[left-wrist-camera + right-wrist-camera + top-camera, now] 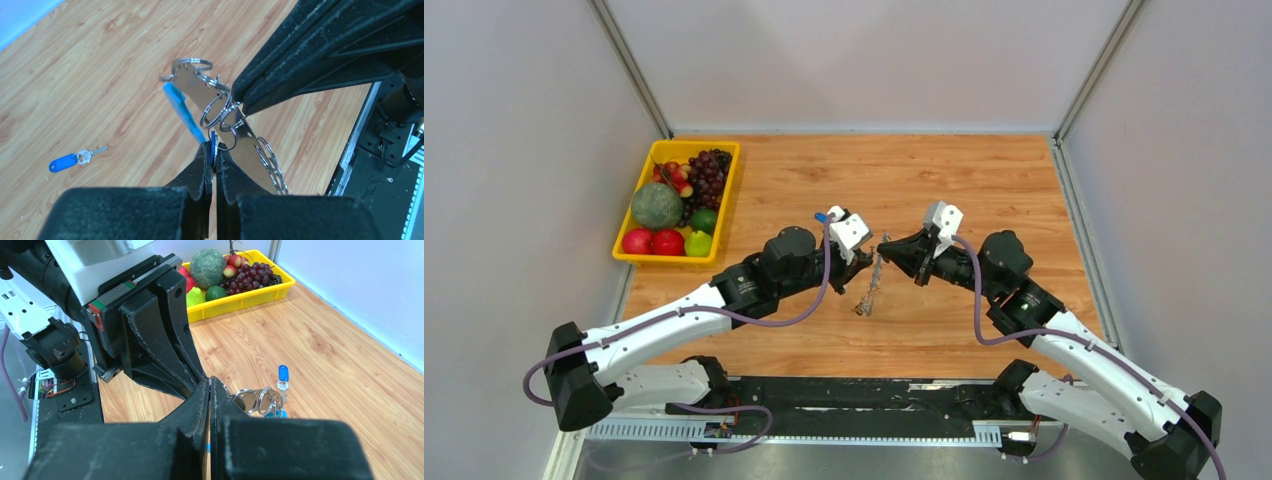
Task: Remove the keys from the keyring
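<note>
The keyring (pixel 197 90) is a shiny silvery strip with a bright blue segment and several split rings, held up between both grippers. It hangs at table centre (pixel 870 285) and partly shows in the right wrist view (pixel 256 399). My left gripper (pixel 214 150) is shut on a small blue-headed key (pixel 212 137) that hangs from a split ring. My right gripper (pixel 235 102) is shut on a ring of the keyring; its tips (pixel 209 382) hide the grip. One loose blue-headed key (pixel 75 160) lies on the table, also in the right wrist view (pixel 283 374).
A yellow tray (pixel 727 200) of fruit stands at the table's left back, also in the right wrist view (pixel 240 302). The two grippers (pixel 879 255) nearly touch at the table's centre. Grey walls enclose the wooden table on three sides.
</note>
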